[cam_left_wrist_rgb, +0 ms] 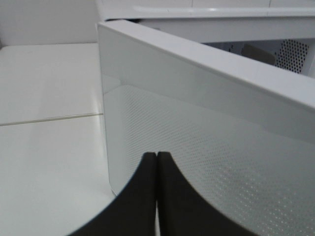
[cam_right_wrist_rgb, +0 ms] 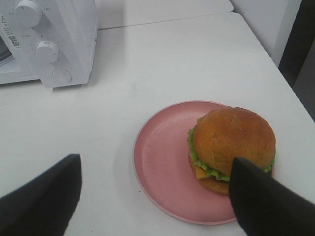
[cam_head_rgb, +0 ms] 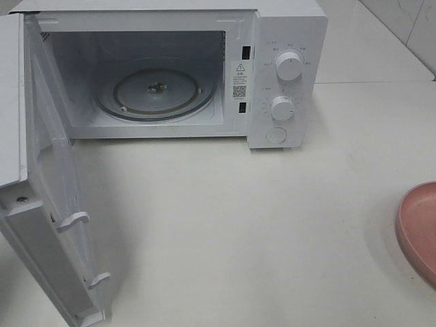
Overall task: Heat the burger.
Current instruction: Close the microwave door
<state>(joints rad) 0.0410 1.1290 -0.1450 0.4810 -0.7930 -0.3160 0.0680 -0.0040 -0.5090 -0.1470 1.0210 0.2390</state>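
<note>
Burger (cam_right_wrist_rgb: 231,142): you'll find it on the pink plate (cam_right_wrist_rgb: 165,162), off-centre, toward the side of the plate away from the microwave (cam_head_rgb: 204,68). Golden-brown bun on top, green lettuce frill and a yellow cheese edge beneath. Only your right wrist view shows it.
Hidden parts: one dark finger (cam_right_wrist_rgb: 261,201) of the right gripper (cam_right_wrist_rgb: 155,196) covers the burger's near lower edge, so you can't see the bottom bun there. In the high view only a sliver of the plate shows at the frame edge, well to the right of the microwave, and the burger is cut off entirely.
Right gripper: your jaws stand wide apart above the plate, one finger over the burger's edge, the other over bare table; nothing is between them.
Left gripper (cam_left_wrist_rgb: 156,162): your jaws are pressed together, tips touching, holding nothing, right up against the outer face of the microwave door (cam_left_wrist_rgb: 206,128). Neither arm appears in the high view.
Microwave: door (cam_head_rgb: 48,225) swung fully open to the left. The cavity holds only the glass turntable (cam_head_rgb: 157,94). Two white knobs (cam_head_rgb: 289,66) sit one above the other on the right-hand panel, with a round button below them; the printing around them is too small for you to read.
Table (cam_head_rgb: 238,225): white, smooth; the microwave sits at its back, the plate in front and to the right of it.
Room: pale tiled wall behind the microwave's right corner.
</note>
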